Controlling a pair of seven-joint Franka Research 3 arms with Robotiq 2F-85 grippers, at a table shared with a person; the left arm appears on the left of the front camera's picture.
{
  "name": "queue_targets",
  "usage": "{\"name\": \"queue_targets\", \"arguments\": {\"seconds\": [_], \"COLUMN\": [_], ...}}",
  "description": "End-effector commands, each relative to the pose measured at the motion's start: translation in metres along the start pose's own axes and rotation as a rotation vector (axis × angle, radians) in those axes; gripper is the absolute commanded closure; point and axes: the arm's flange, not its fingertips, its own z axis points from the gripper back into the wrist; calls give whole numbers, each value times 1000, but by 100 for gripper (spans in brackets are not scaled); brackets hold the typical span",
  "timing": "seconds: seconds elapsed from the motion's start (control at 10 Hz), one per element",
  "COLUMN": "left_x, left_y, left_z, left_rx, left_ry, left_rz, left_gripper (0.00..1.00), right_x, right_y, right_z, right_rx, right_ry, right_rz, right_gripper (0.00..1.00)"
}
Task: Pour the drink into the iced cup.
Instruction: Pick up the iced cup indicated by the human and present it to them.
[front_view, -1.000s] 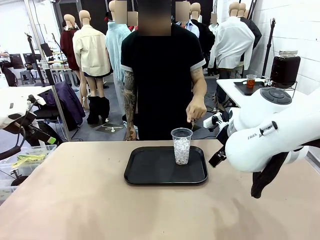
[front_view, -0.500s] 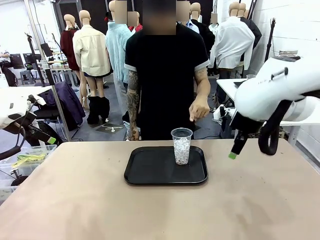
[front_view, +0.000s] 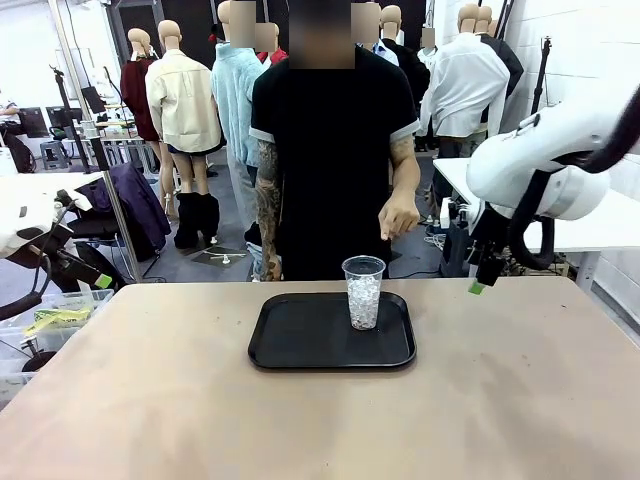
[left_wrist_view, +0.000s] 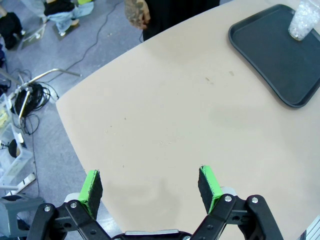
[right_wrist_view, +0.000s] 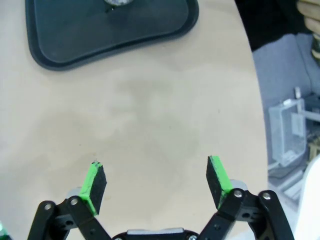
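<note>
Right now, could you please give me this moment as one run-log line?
left tool: open over table | right tool: open, empty | iced cup: on tray, ice only | person's hand: behind cup

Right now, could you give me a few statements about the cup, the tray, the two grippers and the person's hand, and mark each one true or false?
1. The cup stands on the black tray. True.
2. The cup is full of dark drink. False: it holds white ice, and no dark liquid can be seen in it.
3. The left gripper and the right gripper are both open and empty. True.
4. The person's hand grips the cup. False: the hand is above and behind the cup, apart from it.
</note>
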Motion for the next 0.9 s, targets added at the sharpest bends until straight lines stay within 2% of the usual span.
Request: {"name": "queue_targets", "arguments": {"seconds": [0.0, 0.1, 0.4, 0.5, 0.8], "left_x": [0, 0, 0, 0, 0], "left_y": [1, 1, 1, 1, 1], "left_z": [2, 2, 2, 2, 2], "left_rx": [3, 3, 3, 3, 3], "left_ry": [1, 1, 1, 1, 1], "left_rz": [-2, -2, -2, -2, -2], "left_gripper": [0, 0, 0, 0, 0], "right_x": [6, 0, 6, -1, -7], "right_y": [-3, 0, -4, -17, -41], "right_z": [-3, 0, -5, -14, -53], "right_rx": [-20, 0, 4, 100, 271], "right_ry": [-75, 0, -21, -53, -277], "right_rz": [-42, 0, -10, 6, 138], "right_gripper": [0, 0, 0, 0, 0]}}
